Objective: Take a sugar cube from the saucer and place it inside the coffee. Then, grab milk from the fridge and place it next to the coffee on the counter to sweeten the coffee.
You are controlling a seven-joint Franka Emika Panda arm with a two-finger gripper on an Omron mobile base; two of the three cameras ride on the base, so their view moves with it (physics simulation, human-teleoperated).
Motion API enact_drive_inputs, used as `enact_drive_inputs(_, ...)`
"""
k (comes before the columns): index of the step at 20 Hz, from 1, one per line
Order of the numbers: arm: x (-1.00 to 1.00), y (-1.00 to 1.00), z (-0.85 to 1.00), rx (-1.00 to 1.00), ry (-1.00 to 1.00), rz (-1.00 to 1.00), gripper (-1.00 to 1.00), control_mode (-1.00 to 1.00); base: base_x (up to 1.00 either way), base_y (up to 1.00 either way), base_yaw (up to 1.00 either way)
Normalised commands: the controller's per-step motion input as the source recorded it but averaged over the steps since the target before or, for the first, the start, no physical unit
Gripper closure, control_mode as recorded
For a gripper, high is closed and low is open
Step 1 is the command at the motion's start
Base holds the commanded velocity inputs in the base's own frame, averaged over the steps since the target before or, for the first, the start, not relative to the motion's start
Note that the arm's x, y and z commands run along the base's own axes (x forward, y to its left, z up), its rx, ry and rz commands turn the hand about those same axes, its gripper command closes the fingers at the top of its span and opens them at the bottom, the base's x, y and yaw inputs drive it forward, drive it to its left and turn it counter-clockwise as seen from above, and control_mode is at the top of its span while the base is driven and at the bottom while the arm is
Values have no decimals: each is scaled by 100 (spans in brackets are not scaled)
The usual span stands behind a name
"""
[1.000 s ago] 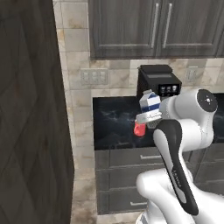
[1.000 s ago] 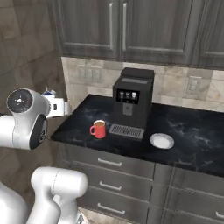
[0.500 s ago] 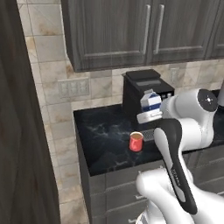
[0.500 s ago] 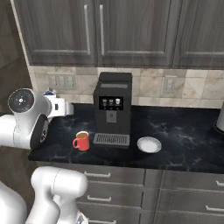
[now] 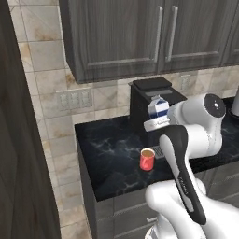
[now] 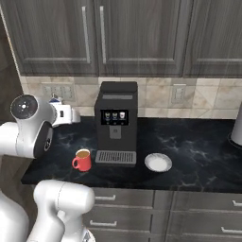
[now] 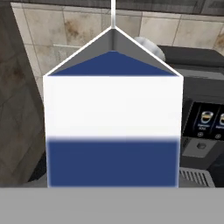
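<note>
The milk (image 7: 113, 118), a white carton with a blue band, sits upright in my gripper (image 5: 155, 116), which is shut on it. In the left base view the milk (image 5: 158, 106) hangs in front of the black coffee machine (image 5: 150, 93), above the counter (image 5: 107, 158). The coffee (image 5: 147, 159) is a red mug with brown liquid, standing on the counter below and slightly left of the carton. From the right base view the coffee (image 6: 82, 160) stands left of the machine's drip tray and the white saucer (image 6: 158, 162) lies right of it. The fridge is out of view.
The coffee machine (image 6: 116, 123) stands against the tiled wall under dark wall cabinets (image 6: 132, 35). A grey vessel (image 6: 237, 125) stands at the counter's far right. A tall dark panel (image 5: 23, 163) closes off the left side. Drawers with silver handles (image 6: 189, 203) run below the counter.
Both base views have shifted as the base drove along the counter; machine and saucer now sit nearer the middle. The milk stays in the gripper.
</note>
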Motion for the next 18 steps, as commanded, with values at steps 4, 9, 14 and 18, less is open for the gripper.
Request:
enact_drive_inputs(4, 0, 22, -18, -11, 0, 0, 100, -100, 0, 0, 0)
enact_drive_inputs(9, 0, 21, -24, -11, 0, 0, 100, -100, 0, 0, 0)
enact_drive_inputs(14, 0, 25, -30, -10, 0, 0, 100, -100, 0, 0, 0)
enact_drive_inputs(18, 0, 29, -22, -8, 0, -2, 100, -100, 0, 0, 0)
